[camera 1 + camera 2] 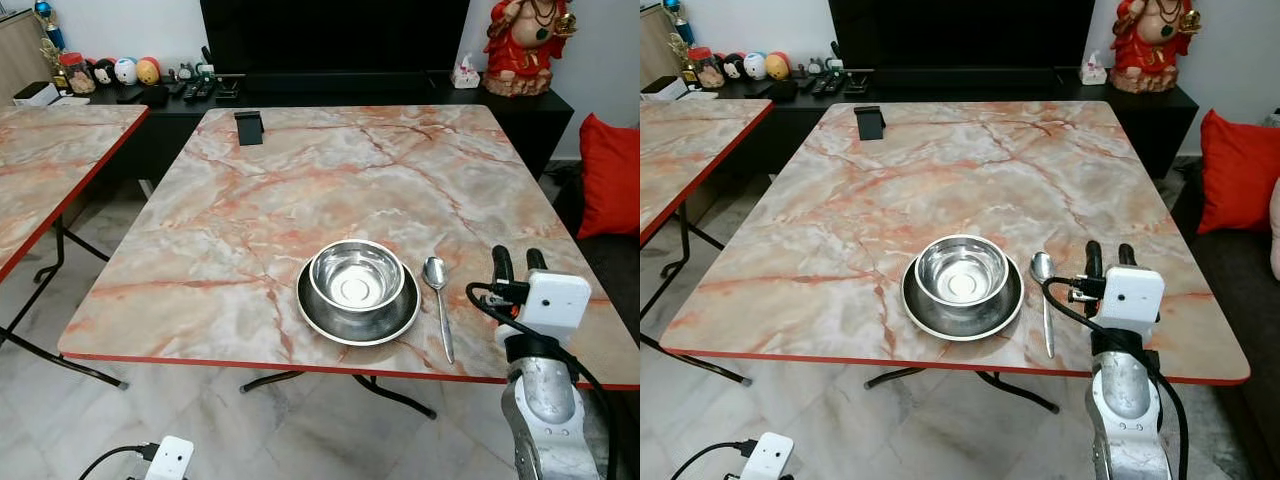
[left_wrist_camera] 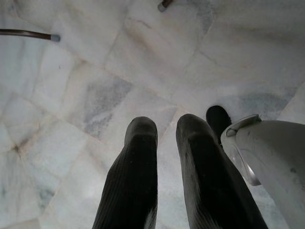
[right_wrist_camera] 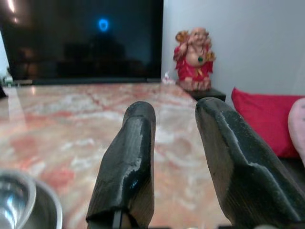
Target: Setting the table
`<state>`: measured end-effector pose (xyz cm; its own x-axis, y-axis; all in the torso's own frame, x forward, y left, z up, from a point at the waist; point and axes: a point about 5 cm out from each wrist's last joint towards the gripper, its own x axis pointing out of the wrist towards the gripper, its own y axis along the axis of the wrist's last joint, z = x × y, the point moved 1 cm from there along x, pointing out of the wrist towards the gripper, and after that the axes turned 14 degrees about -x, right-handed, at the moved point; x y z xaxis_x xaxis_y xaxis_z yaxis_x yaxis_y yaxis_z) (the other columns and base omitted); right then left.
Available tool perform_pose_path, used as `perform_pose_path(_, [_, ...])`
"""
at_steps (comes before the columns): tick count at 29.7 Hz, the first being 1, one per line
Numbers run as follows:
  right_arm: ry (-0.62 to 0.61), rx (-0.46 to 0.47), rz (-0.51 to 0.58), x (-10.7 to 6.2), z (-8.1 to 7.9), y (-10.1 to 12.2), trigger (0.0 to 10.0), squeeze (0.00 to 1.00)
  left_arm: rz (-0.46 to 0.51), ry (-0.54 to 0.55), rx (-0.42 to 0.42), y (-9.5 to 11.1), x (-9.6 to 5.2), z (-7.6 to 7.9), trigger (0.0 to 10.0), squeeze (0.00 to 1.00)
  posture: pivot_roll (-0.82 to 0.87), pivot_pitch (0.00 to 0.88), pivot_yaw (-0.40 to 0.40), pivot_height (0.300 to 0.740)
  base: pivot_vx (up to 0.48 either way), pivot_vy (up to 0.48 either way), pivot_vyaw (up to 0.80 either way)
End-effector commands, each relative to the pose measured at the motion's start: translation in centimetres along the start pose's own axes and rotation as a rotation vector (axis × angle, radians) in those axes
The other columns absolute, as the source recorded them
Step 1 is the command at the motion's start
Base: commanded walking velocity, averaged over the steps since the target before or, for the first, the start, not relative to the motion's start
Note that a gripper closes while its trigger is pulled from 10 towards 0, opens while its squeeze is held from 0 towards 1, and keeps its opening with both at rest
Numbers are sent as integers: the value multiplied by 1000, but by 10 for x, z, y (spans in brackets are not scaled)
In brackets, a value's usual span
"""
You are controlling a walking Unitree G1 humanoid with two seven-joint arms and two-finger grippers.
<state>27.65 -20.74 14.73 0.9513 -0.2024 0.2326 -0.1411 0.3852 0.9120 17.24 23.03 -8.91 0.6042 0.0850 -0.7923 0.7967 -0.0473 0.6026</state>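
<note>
A: What's on the desk [image 1: 250,200]?

B: A steel plate [image 1: 358,310] sits near the front edge, and a steel bowl [image 1: 357,274] stands inside it, upright. The bowl holds nothing; its polished bottom reflects light. A spoon [image 1: 438,296] lies just beside the plate on its right, bowl end pointing away from the robot, handle toward the front edge. It looks apart from the plate rim, though only narrowly.

A: Anything else up there?

B: A small black stand [image 1: 249,127] at the far left end. Behind the desk are a dark TV [image 1: 335,40] and a red statue [image 1: 526,45]; a red cushion [image 1: 609,175] lies off to the right.

A: And the arms?

B: The right gripper [image 1: 518,261] is raised over the front right corner of the desk, to the right of the spoon, fingers pointing forward and level. They are parted with a clear gap and grasp nothing. The left gripper [image 2: 167,138] hangs low, pointing down at the marble floor [image 2: 95,95], fingers slightly apart and holding nothing.
</note>
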Motion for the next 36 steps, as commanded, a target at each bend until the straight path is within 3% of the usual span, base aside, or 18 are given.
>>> perform_pose_path(1, [-17, 15, 30, 3, 3, 8, 10000, 0, -13, 3, -11, -6, -1, -1, 10000, 0, -71, 0, 21, 740, 0, 368, 0])
perform_pose_path(18, [-51, 37, 56, 17, 5, 18, 10000, 0, -3, 21, -33, -2, 0, -1, 10000, 0, -43, 0, 1, 740, 0, 423, 0])
perform_pose_path(36, [-37, 13, 55, 17, 0, 19, 10000, 0, -4, 22, -29, -1, 0, -3, 10000, 0, -46, 0, 12, 740, 0, 480, 0])
